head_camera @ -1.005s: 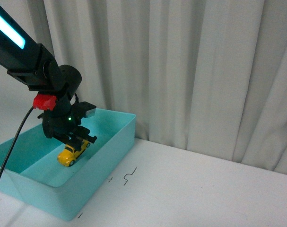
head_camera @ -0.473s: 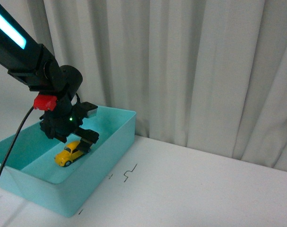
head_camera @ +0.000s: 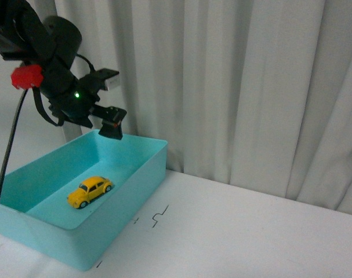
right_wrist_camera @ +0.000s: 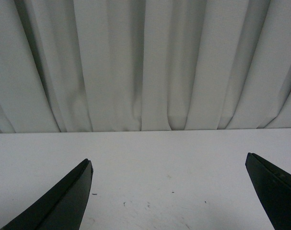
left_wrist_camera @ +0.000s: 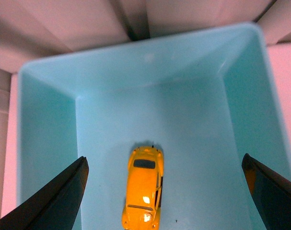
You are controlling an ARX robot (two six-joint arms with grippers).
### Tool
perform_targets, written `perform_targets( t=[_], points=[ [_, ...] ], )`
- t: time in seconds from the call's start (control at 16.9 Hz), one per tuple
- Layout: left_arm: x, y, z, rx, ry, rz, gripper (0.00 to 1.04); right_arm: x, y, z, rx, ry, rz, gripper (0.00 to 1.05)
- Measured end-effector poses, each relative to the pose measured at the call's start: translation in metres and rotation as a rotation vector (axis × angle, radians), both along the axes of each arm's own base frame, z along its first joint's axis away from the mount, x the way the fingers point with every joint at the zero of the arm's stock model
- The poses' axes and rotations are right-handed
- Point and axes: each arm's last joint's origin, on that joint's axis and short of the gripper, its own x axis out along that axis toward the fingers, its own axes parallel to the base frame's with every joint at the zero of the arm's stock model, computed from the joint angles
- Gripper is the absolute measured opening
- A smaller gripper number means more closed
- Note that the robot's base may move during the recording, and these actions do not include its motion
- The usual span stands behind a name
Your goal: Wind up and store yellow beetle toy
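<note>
1. Left gripper (head_camera: 111,103): the jaws stand wide apart and nothing is between them. In the left wrist view both dark fingers (left_wrist_camera: 64,196) sit at the picture's edges with only the bin and the toy on its floor visible in the gap.
2. The gripper hangs in the air above the far end of the bin (head_camera: 148,174), clear of its rim and touching nothing. We note a green light lit on the wrist housing, a red part (head_camera: 26,76) on its left side and a black cable (head_camera: 7,162) dropping from there past the bin's left wall.
3. Toy (head_camera: 90,191): it lies on the bin floor, upright on its wheels, below the gripper and well apart from it. It touches no wall, and its long axis runs roughly along the bin's length.
4. The bin stands on the white table (head_camera: 251,231) at the left. Just beside its near right corner there are small black marks (head_camera: 158,217) on the tabletop.
5. Right gripper (right_wrist_camera: 168,159): not in the front view. Its wrist view shows the jaws spread wide and holding nothing, over bare table.
6. A grey curtain (head_camera: 251,87) closes the far side.
</note>
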Motion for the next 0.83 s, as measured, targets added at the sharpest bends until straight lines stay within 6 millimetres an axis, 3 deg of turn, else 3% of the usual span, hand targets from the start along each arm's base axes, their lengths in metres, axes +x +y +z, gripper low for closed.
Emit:
perform_targets(
  t=[0.24, 0.41, 0.47, 0.59, 0.71, 0.83],
  points=[
    [-0.050, -0.009, 0.052, -0.026, -0.226, -0.087, 0.98, 0.000, 0.000, 0.000, 0.000, 0.000, 0.000, 0.98],
    [-0.111, -0.046, 0.106, -0.018, -0.473, -0.225, 0.98, 0.000, 0.000, 0.000, 0.000, 0.000, 0.000, 0.98],
    [-0.141, -0.069, 0.118, 0.033, -0.734, -0.164, 0.84, 0.000, 0.000, 0.000, 0.000, 0.000, 0.000, 0.98],
    [-0.181, -0.092, 0.100, -0.053, -0.890, -0.094, 0.65, 0.000, 0.000, 0.000, 0.000, 0.000, 0.000, 0.98],
    [-0.199, -0.106, 0.065, -0.121, -0.893, -0.057, 0.41, 0.000, 0.000, 0.000, 0.000, 0.000, 0.000, 0.98],
    [-0.208, -0.112, 0.037, -0.144, -0.839, -0.040, 0.25, 0.000, 0.000, 0.000, 0.000, 0.000, 0.000, 0.98]
  ],
)
